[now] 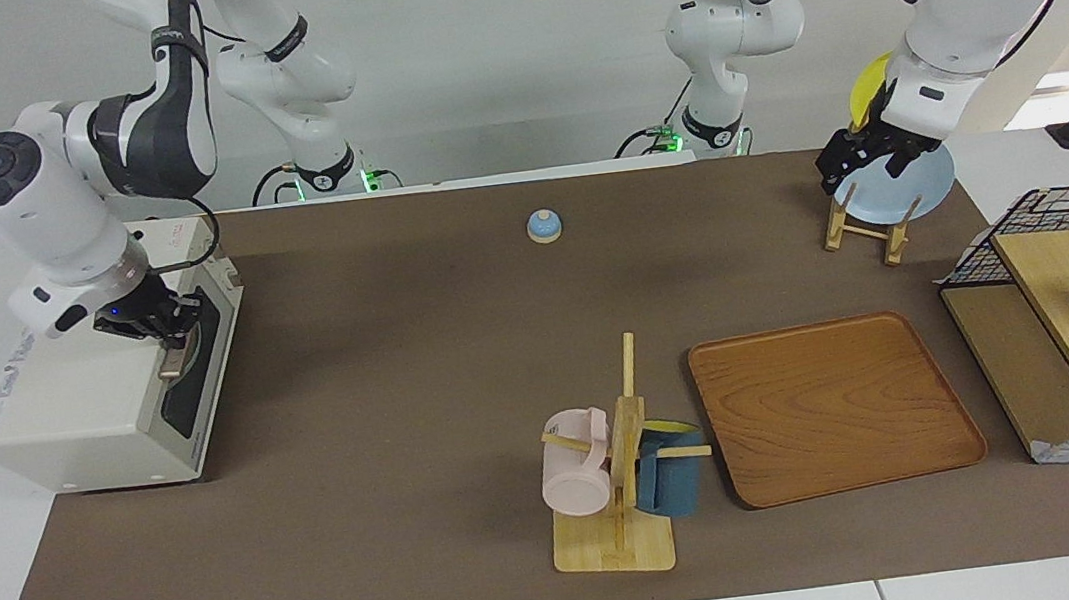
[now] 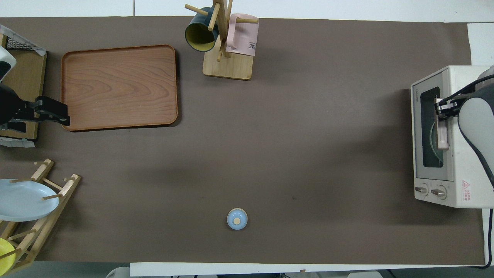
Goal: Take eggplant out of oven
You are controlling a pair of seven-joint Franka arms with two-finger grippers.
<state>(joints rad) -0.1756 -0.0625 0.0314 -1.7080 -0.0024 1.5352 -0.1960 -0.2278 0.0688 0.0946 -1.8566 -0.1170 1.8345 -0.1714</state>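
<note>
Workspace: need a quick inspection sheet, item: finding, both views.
Surface: brown mat over white table.
Job's things: oven at the right arm's end, door shut; eggplant not seen.
Clutter: wooden tray; mug tree with pink mug and blue mug; bell; plate rack with pale blue plate; wire shelf.
Grippers: right gripper at the oven's door handle; left gripper waits high up near the wooden tray.
Cables: at both arm bases.
Surroundings: white wall.

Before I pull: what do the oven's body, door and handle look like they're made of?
Oven body: cream painted metal by its matte, flat panels, probably. Door: dark glass, see-through with a faint sheen. Handle: pale bar with a dull shine, maybe metal; the right gripper sits at it.
</note>
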